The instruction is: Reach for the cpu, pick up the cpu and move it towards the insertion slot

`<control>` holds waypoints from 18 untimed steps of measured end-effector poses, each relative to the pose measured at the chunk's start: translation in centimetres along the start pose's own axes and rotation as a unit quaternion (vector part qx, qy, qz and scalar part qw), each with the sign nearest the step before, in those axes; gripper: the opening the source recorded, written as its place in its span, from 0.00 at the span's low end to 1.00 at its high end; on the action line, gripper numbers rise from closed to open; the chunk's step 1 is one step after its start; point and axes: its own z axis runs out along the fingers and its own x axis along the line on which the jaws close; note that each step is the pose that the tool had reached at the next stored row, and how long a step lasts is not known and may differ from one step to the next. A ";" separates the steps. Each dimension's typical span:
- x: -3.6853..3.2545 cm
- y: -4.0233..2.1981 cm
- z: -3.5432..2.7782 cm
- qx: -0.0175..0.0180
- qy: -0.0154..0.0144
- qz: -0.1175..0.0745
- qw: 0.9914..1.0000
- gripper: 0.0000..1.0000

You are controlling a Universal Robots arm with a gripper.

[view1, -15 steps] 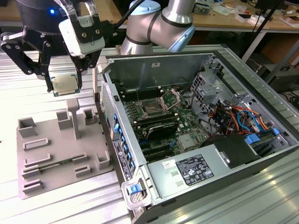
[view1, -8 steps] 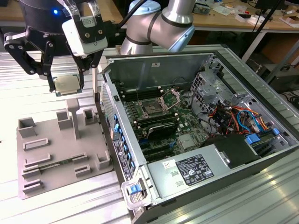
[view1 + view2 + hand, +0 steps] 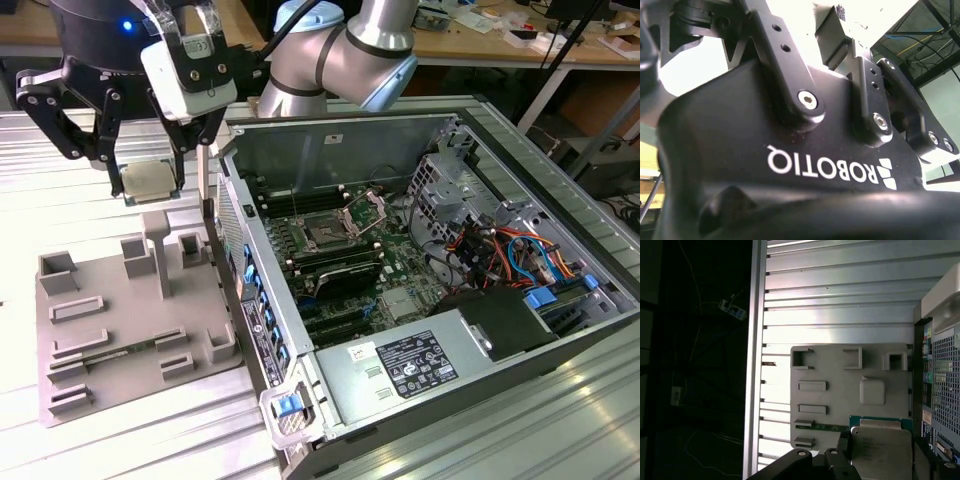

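Arm (image 3: 345,45): one, smooth silver-grey tube with pale blue joint caps, at the far side of the scene.
Gripper (image 3: 150,172): one, black, with two jointed metal fingers; they are closed narrowly onto the cpu's two opposite edges.
Housing (image 3: 740,150): one matte black casing in the second wrist view, with four bright screw heads in its linkage.
Cpu (image 3: 150,180): one thin square chip with a dull silvery metal top and a green rim. It is held in the air above the far end of the tray, on the exterior view's left. In the first wrist view the cpu (image 3: 881,450) sits between the fingers with its green edge toward the tray.
Tray (image 3: 130,330): one flat pale grey plastic plate. The first wrist view shows on the tray (image 3: 840,375) three upright open brackets, four low rectangular frames and one rounded square pad.
Slot (image 3: 325,236): one small dark square socket with its silvery frame hinged up beside it. It sits on the green board inside the case, to the exterior view's right of the cpu and well apart from it.
Case (image 3: 330,140): one open grey metal box with red, blue and orange cables at its right.
Table (image 3: 120,450): one, of ribbed aluminium slats.
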 end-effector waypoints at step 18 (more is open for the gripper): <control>-0.25 -0.01 0.01 0.000 0.000 0.000 1.000 0.55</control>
